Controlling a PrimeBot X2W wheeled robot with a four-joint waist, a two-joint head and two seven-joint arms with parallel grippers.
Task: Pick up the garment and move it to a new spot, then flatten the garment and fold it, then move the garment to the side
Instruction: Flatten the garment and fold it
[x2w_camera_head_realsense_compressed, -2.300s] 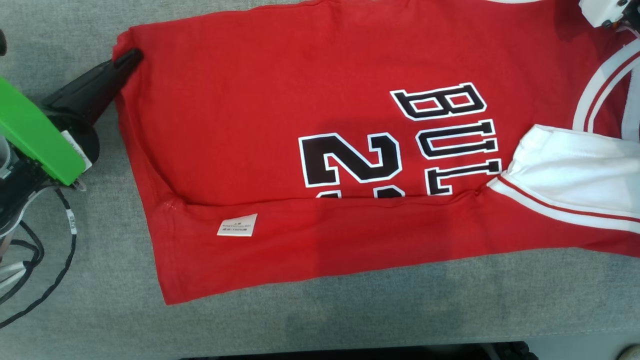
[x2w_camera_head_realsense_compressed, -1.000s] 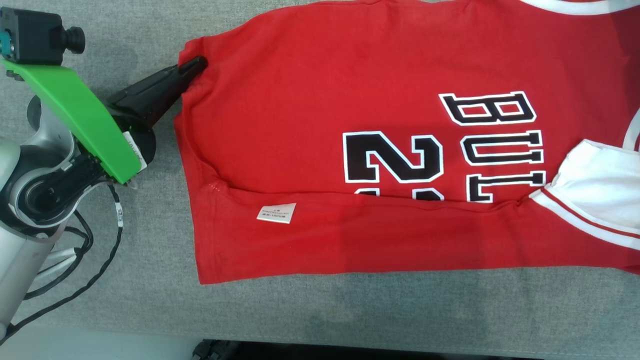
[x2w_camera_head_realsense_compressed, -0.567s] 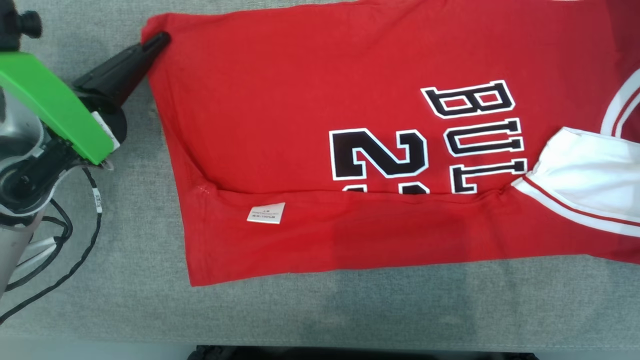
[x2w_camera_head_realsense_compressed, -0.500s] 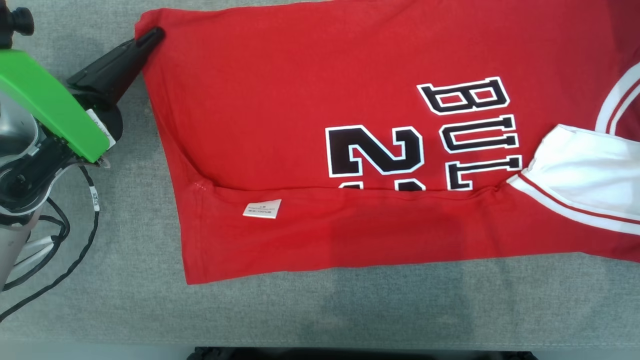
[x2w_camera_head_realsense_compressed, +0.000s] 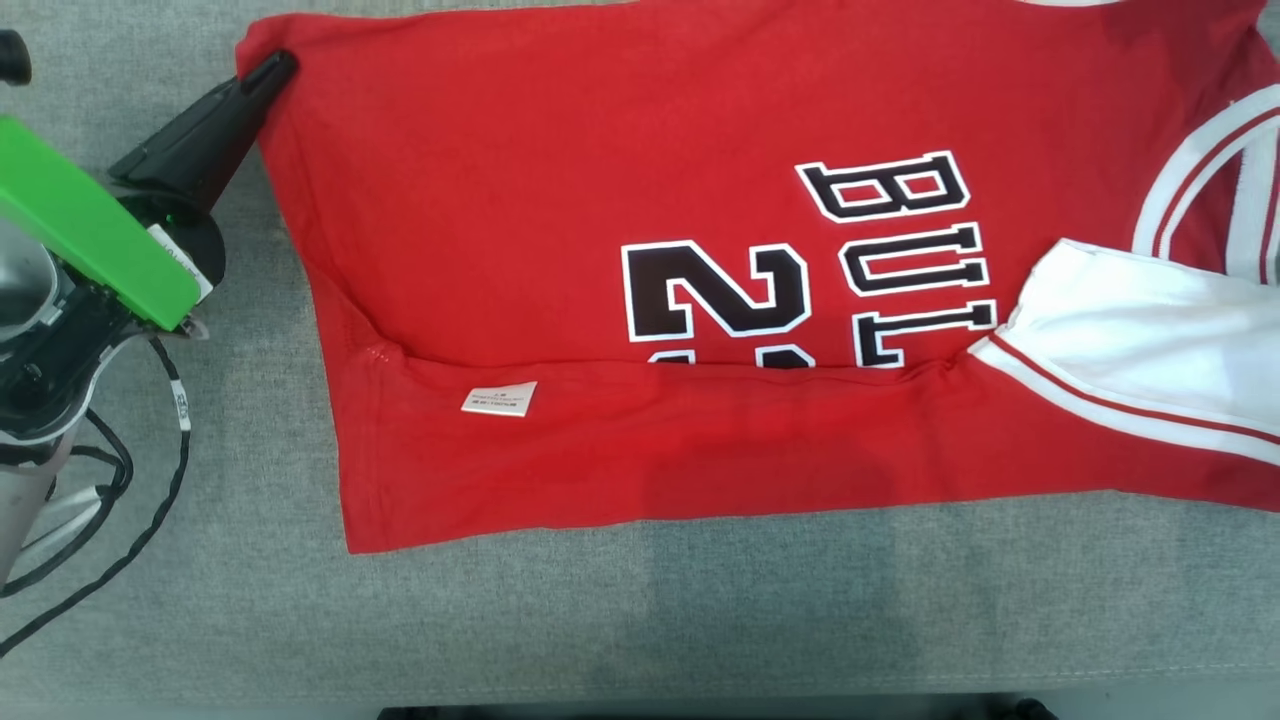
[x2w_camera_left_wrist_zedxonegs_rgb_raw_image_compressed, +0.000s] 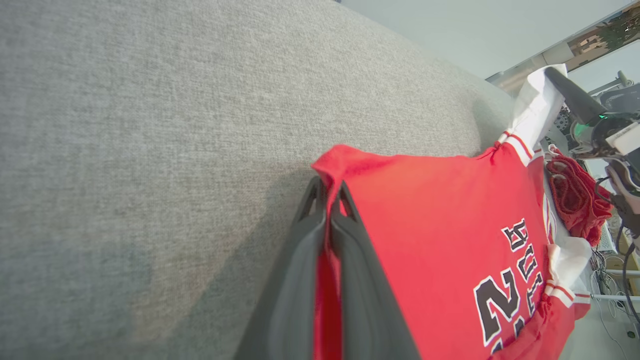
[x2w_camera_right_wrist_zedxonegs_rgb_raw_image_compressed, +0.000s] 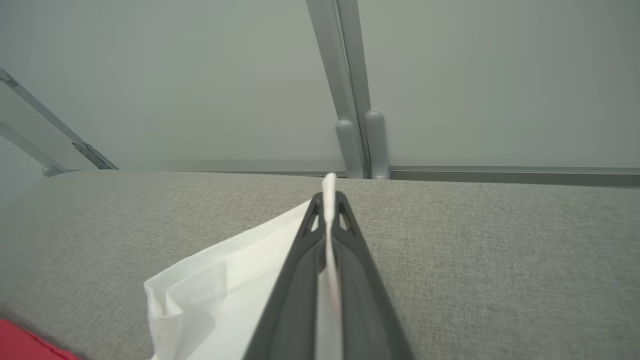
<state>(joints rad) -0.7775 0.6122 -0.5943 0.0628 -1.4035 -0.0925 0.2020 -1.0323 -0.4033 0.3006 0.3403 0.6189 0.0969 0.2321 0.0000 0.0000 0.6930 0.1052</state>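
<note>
Left claw (x2w_camera_left_wrist_zedxonegs_rgb_raw_image_compressed: 329, 192) is pinched fully shut on a corner of the jersey (x2w_camera_head_realsense_compressed: 600, 150). A ridge of red knit cloth is squeezed between its two long, dark, tapering fingers (x2w_camera_left_wrist_zedxonegs_rgb_raw_image_compressed: 295, 280). Right claw (x2w_camera_right_wrist_zedxonegs_rgb_raw_image_compressed: 329, 200) is closed just as tightly on a thin edge of the white sleeve (x2w_camera_right_wrist_zedxonegs_rgb_raw_image_compressed: 215, 285), which stands up between its fingertips.

Nearest the robot runs a bare strip of the table (x2w_camera_head_realsense_compressed: 620, 620), covered in a coarse grey weave. Beyond it the jersey lies spread sideways, hem to the left and sleeve to the right. Its near long side is turned over onto the front as a flat, smooth band, and a small white rectangular label (x2w_camera_head_realsense_compressed: 499, 399) sits on this band. The band's edge covers the lower part of the print (x2w_camera_head_realsense_compressed: 715, 300), blocky black figures and letters outlined in white. To the right the sleeve lies rumpled, trimmed with a red stripe.

Farther back, the left claw grips the far left corner of the hem, reaching in from the table on the left. A green bracket (x2w_camera_head_realsense_compressed: 90, 240) and a looping black cable (x2w_camera_head_realsense_compressed: 150, 500) sit behind it. Past the table's far edge stands a plain pale wall (x2w_camera_right_wrist_zedxonegs_rgb_raw_image_compressed: 150, 75) with a grey post (x2w_camera_right_wrist_zedxonegs_rgb_raw_image_compressed: 350, 75).
</note>
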